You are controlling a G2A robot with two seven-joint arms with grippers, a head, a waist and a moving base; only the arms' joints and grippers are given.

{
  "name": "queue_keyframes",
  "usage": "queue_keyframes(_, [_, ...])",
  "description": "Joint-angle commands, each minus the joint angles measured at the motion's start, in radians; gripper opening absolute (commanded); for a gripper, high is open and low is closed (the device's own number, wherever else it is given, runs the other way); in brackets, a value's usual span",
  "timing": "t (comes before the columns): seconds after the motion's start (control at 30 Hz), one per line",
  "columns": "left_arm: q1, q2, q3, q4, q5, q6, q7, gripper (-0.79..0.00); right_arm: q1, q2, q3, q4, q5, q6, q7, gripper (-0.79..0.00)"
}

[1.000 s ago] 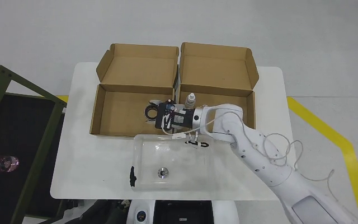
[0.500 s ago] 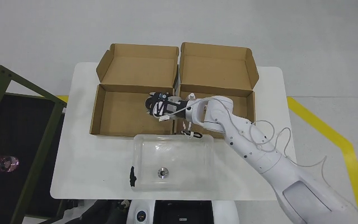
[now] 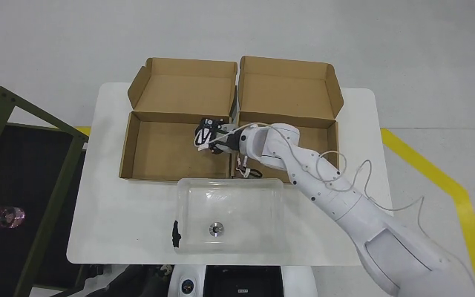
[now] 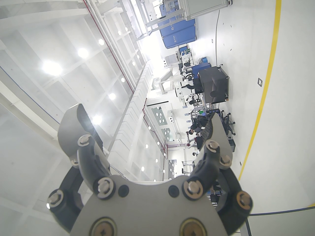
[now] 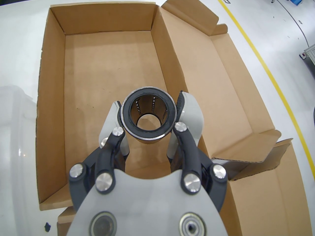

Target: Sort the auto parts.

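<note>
My right gripper is shut on a linear bearing, a metal cylinder with a black end ring and a hollow bore. It holds the bearing above the floor of the left cardboard box, near that box's right wall. From above, the right gripper and the bearing sit over the right end of the left box. My left gripper points up at the hall ceiling, open, with nothing between its fingers.
A second open cardboard box stands to the right of the first. A clear plastic tray at the table's front holds a small round metal part, with a black thing at its left rim. The white table has free room at the left.
My right arm has swung left and away from the tray's far edge, carrying the bearing over the left box. The part in the tray has not moved.
</note>
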Motion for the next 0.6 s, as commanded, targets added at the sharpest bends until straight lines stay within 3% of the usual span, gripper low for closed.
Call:
queue_keyframes(0.0, [0.000,0.000,0.000,0.000,0.000,0.000,0.000,0.000,0.007,-0.009,-0.010,0.020,-0.006,0.005,0.001,-0.785])
queue_keyframes(0.33, [0.000,0.000,0.000,0.000,0.000,0.000,0.000,0.000,0.026,-0.047,-0.035,0.092,-0.035,0.029,0.015,-0.776])
queue_keyframes(0.47, [0.000,0.000,0.000,0.000,0.000,0.000,0.000,0.000,0.027,-0.057,-0.038,0.115,-0.045,0.031,0.019,-0.699])
queue_keyframes(0.57, [0.000,0.000,0.000,0.000,0.000,0.000,0.000,0.000,0.027,-0.064,-0.038,0.127,-0.052,0.031,0.030,-0.591])
